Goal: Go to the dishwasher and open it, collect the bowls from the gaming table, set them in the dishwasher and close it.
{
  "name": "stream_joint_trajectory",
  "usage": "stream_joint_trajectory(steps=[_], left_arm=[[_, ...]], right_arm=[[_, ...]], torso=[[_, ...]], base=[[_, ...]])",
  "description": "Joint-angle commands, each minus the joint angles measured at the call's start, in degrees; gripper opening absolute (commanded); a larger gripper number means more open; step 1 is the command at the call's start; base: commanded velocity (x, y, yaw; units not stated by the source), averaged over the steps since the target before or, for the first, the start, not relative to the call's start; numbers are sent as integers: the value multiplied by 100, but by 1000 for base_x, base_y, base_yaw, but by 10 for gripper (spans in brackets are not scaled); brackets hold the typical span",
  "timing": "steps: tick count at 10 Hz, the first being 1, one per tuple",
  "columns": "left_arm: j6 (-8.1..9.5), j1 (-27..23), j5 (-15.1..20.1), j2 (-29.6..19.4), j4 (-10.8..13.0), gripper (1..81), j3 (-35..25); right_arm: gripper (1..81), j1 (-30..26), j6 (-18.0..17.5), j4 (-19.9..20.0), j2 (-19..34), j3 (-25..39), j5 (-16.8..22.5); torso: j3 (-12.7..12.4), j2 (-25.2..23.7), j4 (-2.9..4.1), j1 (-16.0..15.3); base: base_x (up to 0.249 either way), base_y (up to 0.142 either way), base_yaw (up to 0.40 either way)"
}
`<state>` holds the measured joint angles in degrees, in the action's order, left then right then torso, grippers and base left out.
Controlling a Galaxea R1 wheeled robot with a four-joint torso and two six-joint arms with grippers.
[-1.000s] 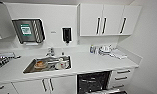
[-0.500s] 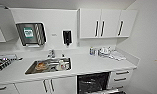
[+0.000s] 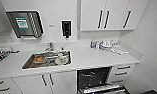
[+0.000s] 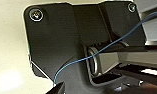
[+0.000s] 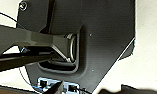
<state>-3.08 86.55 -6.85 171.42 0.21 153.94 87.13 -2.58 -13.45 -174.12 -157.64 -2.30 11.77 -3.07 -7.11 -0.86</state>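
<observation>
The dishwasher is built in under the white counter, right of the sink. It stands open: its interior is dark, and its door hangs down at the lower edge of the head view with a wire rack showing. The bowls and the gaming table are out of view. Each wrist view shows the robot's own dark plate and jointed bar against a pale surface, with a blue cable across the left one.
A steel sink holds an orange-brown dish and a white mug. White drawers stand right of the dishwasher, with a white wall beyond. Upper cupboards hang above. Small items sit at the counter's back right.
</observation>
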Motion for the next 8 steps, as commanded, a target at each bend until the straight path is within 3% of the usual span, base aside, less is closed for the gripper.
stream_joint_trajectory(steps=[1, 5, 6, 8], left_arm=[[-34, -90, 377, 6, -21, 811, 4], [-43, -90, 369, 41, -21, 811, 4], [-43, -98, 369, 41, -21, 811, 4], [-43, -116, 369, 24, 23, 811, 4]], right_arm=[[811, -112, 12, 70, 24, -12, 284], [811, -103, 12, 70, 33, -20, 266], [811, -103, 12, 70, 33, -20, 266], [811, -103, 4, 70, 32, -20, 274]], torso=[[-315, -2, 0, 0], [-939, 81, 0, 19], [-719, 81, 0, 24], [-833, 78, 0, 35]], base=[[0, 0, 0], [0, 0, 0], [0, 0, 0], [0, 0, 0]])
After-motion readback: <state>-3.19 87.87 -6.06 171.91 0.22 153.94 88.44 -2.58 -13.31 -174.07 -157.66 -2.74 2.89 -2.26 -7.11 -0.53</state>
